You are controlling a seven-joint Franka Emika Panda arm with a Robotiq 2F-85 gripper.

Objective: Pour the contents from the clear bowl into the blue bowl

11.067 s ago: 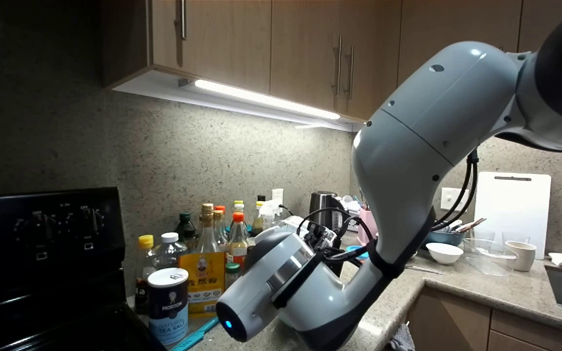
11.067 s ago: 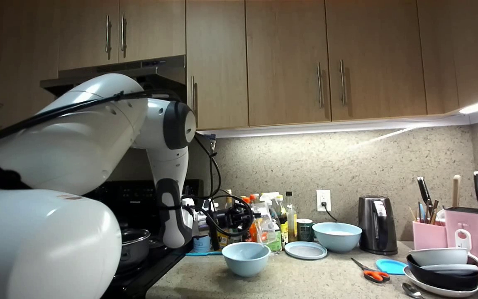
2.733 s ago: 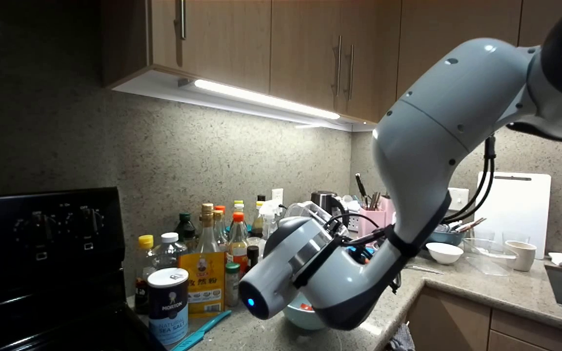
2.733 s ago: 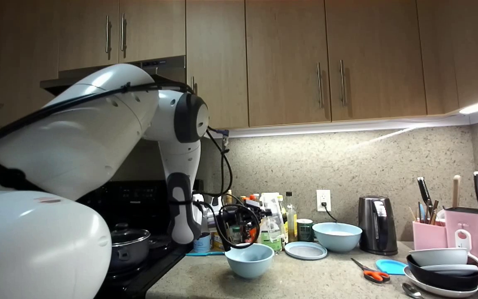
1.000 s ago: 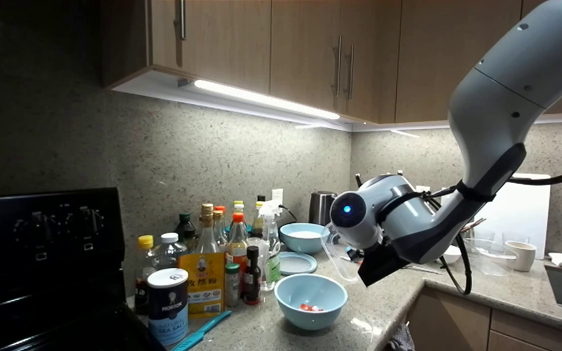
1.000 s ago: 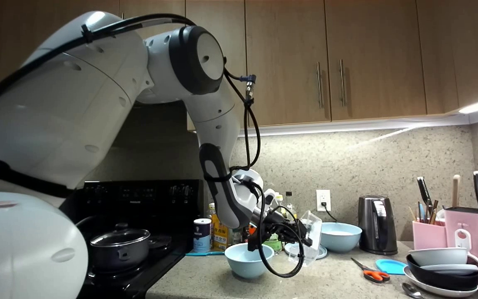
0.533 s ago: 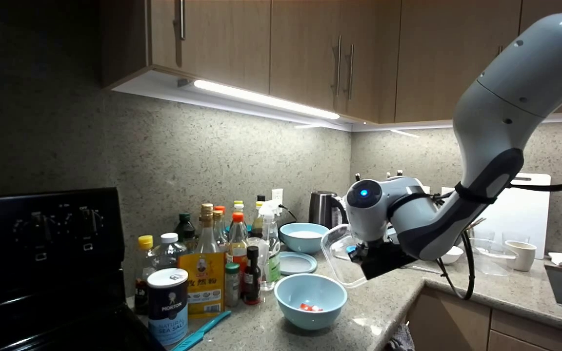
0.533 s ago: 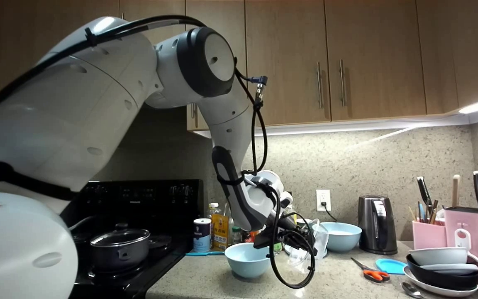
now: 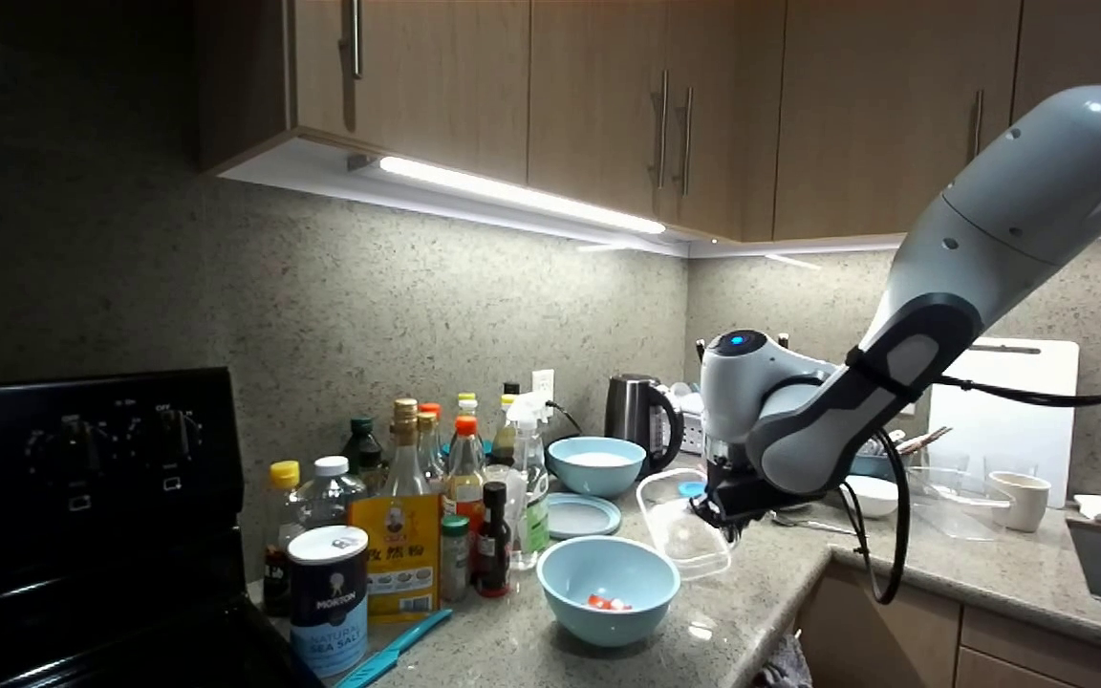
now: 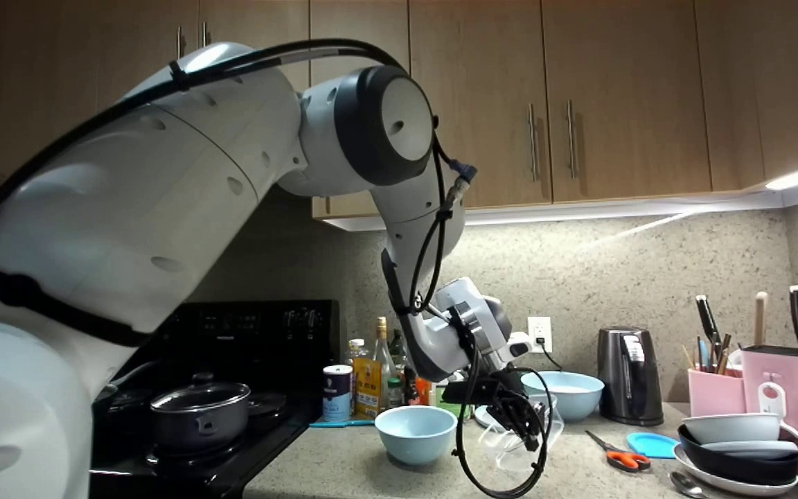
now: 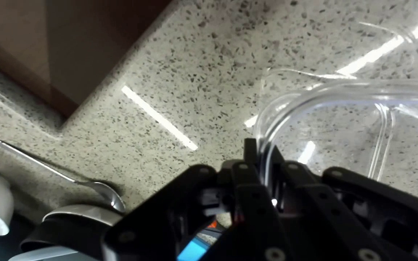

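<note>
The blue bowl, opaque light blue, stands upright on the counter in both exterior views (image 9: pixel 608 623) (image 10: pixel 416 438). Red and white pieces (image 9: pixel 608 602) lie in its bottom. The clear bowl is a see-through plastic container with rounded corners, in both exterior views (image 9: pixel 686 557) (image 10: pixel 510 456) and the wrist view (image 11: pixel 339 92). My gripper (image 9: pixel 727 526), also in the wrist view (image 11: pixel 263 152), is shut on its rim. The clear bowl is low over the counter beside the blue bowl, somewhat tilted; I cannot tell if it touches. I see no pieces in its visible part.
Behind are a spray bottle (image 9: pixel 531 497), a pale lid (image 9: pixel 581 516), another light-blue bowl (image 9: pixel 596 473) and a kettle (image 10: pixel 631 378). Scissors (image 10: pixel 624 457), a flat blue piece (image 10: pixel 652 445) and stacked dishes (image 10: pixel 742 454) lie toward the corner. The stove (image 10: pixel 212 443) holds a pot.
From over the blue bowl, my gripper has moved away beside it with the clear bowl. Over the last second it has lowered and turned the clear bowl from its side toward level.
</note>
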